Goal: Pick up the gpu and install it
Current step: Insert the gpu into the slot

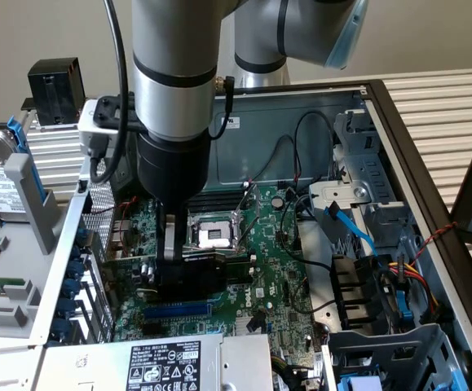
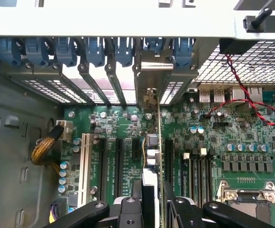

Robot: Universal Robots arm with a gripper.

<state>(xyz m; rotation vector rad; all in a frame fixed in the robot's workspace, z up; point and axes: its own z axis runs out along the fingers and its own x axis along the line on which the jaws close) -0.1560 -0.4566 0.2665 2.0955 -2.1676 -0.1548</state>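
The gpu [image 1: 196, 274], a short card with a black shroud, stands on edge just above the green motherboard [image 1: 280, 269] inside the open computer case. My gripper [image 1: 170, 259] comes straight down from above and is shut on the card's top edge. In the wrist view the gpu [image 2: 153, 145] shows edge-on as a thin line between the two black fingers [image 2: 128, 211], with my gripper [image 2: 152, 211] centred on it. Its metal end bracket [image 2: 152, 66] sits at the case's rear slot openings. The card lines up over a dark expansion slot; whether it is seated I cannot tell.
The CPU socket [image 1: 211, 234] lies just behind the card. A power supply [image 1: 166, 362] is in front, and blue and black cables [image 1: 354, 232] run on the exterior view's right. Blue slot latches [image 2: 66, 50] line the rear wall. A red-black wire [image 2: 241, 97] crosses nearby.
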